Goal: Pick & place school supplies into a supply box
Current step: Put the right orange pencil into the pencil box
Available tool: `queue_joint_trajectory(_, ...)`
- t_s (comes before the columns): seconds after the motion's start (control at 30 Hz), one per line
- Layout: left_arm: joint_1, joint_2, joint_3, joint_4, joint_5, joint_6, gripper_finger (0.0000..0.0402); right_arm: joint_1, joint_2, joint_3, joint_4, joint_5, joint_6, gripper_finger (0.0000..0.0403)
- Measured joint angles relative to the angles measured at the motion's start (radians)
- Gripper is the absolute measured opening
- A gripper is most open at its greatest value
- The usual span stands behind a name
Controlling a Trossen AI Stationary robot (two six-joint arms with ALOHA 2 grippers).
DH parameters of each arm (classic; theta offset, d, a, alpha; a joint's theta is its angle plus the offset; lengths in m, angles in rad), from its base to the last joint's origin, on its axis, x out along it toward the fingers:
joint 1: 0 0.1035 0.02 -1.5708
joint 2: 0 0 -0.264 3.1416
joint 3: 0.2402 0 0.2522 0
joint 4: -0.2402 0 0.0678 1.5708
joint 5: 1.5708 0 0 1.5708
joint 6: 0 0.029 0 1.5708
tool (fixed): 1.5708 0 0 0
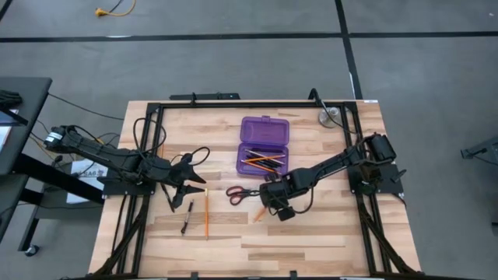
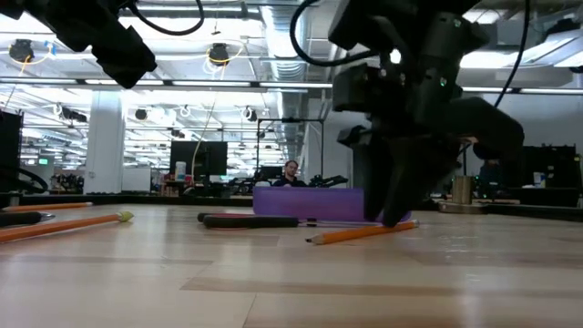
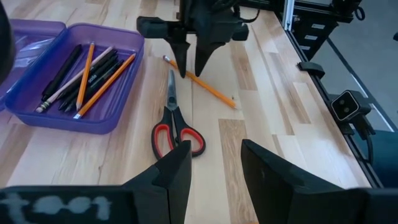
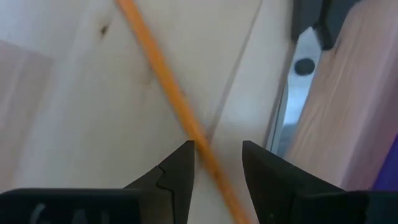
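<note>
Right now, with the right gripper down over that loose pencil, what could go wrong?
The right gripper is open astride the pencil, which runs slantwise between the fingers; closing may nip it off-centre, so it could swing or slip. The scissors lie close beside the pencil, their blades showing in the right wrist view, so a finger might bump or drag them. The box sits just beyond, already holding pens and pencils; a tilted pencil could catch its rim.

Right wrist view cuts off the pencil (image 4: pixel 180 109) and scissors (image 4: pixel 292 93).

Purple supply box (image 1: pixel 264 145) open, pens and pencils inside; scissors (image 1: pixel 243 192) (red handles) flat beside; orange pencil (image 3: pixel 200 82) near.
</note>
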Motion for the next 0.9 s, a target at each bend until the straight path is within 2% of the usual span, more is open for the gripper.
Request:
queue_joint_trajectory(0.4, 0.0, 0.0, 0.0, 0.0, 0.0, -0.002, 0.0128, -0.012, -0.007, -0.075, 0.062, -0.006, 0.001, 0.0119)
queue_joint_trajectory(0.9, 0.0, 0.0, 0.0, 0.0, 0.0, -0.002, 0.0128, -0.003, -0.005, -0.091, 0.098, -0.008, 0.0, 0.0009)
